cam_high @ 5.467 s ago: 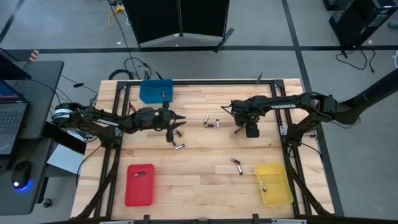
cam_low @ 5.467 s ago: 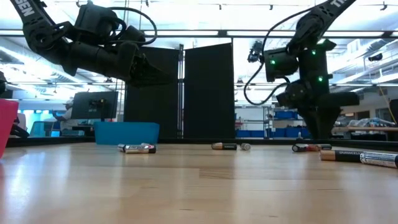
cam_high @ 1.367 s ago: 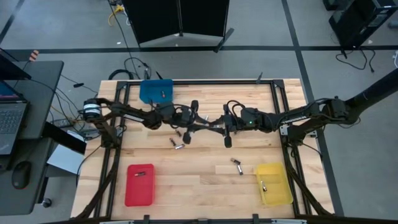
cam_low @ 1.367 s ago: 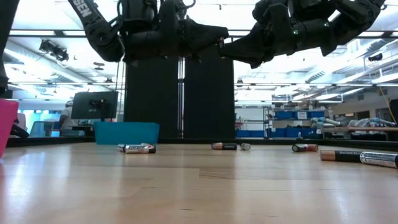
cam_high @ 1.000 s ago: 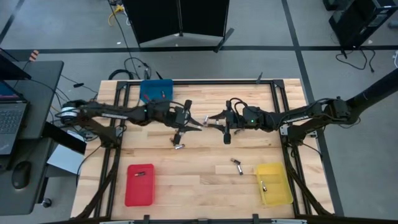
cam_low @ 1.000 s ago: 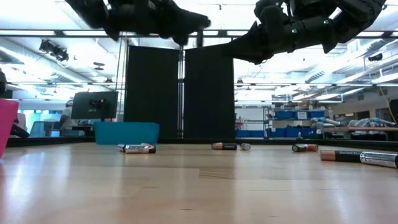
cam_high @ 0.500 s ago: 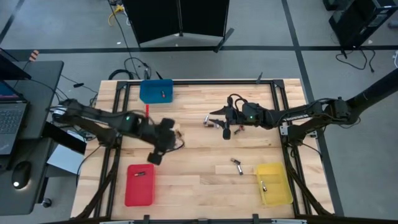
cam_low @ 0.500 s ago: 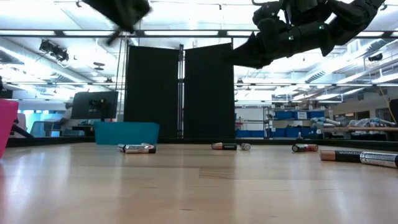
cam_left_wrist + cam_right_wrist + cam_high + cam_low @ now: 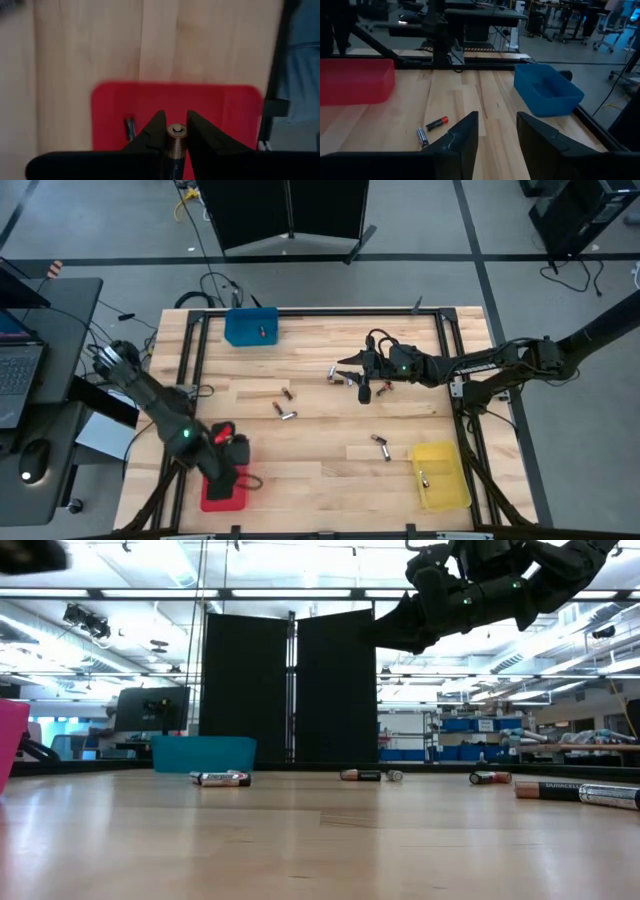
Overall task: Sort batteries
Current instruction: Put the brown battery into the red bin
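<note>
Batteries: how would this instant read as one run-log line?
left gripper: holding battery over red tray | right gripper: open, empty, mid-table | loose batteries: remain

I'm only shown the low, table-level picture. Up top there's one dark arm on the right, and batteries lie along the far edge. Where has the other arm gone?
Observer: The left gripper hangs over the red tray at the table's near left corner.
Operator: Is it carrying anything?
Observer: Yes, its jaws are shut on a copper-topped battery, end pointing at the tray.
Operator: Is that tray empty?
Observer: No, the left wrist view shows one small battery already lying inside it.
Operator: And the arm I can see, is it holding one too?
Observer: No. The right gripper has its jaws open with nothing between them, above the loose batteries at the table's middle.
</note>
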You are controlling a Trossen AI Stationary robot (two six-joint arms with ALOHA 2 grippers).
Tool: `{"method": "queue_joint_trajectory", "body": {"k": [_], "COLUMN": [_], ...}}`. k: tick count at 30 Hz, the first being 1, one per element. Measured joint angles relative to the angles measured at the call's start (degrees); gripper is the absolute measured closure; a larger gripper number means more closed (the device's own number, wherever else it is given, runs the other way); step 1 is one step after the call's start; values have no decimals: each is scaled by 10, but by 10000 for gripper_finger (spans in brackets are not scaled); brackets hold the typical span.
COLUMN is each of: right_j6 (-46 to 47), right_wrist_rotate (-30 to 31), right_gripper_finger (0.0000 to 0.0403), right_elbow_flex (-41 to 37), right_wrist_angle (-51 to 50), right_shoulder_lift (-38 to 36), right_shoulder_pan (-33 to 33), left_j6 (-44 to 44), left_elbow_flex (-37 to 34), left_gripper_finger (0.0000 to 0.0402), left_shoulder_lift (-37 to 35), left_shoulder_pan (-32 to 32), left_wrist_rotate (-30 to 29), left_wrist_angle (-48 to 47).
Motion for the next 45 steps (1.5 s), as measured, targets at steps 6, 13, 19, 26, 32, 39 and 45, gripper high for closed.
{"method": "queue_joint_trajectory", "body": {"k": [6, 13, 19, 26, 32, 39, 45], "right_j6": [0, 0, 0, 0, 0, 0, 0], "right_wrist_rotate": [0, 0, 0, 0, 0, 0, 0], "right_gripper_finger": [257, 259, 259, 260, 261, 261, 261], "right_elbow_flex": [0, 0, 0, 0, 0, 0, 0], "right_wrist_angle": [0, -5, -12, -13, -16, -20, -23], "right_shoulder_lift": [0, 0, 0, 0, 0, 0, 0], "right_shoulder_pan": [0, 0, 0, 0, 0, 0, 0], "left_j6": [-94, -117, -131, -109, -105, -102, -94], "left_elbow_flex": [-74, -170, -208, -228, -234, -228, -208], "left_gripper_finger": [346, 346, 346, 346, 346, 324, 267], "left_shoulder_lift": [29, 29, 29, 36, 52, 54, 55], "left_shoulder_pan": [-44, -42, -42, -42, -42, -41, -42], "left_wrist_rotate": [8, 34, 32, 17, 17, 26, 37], "left_wrist_angle": [75, 194, 206, 256, 263, 261, 236]}}
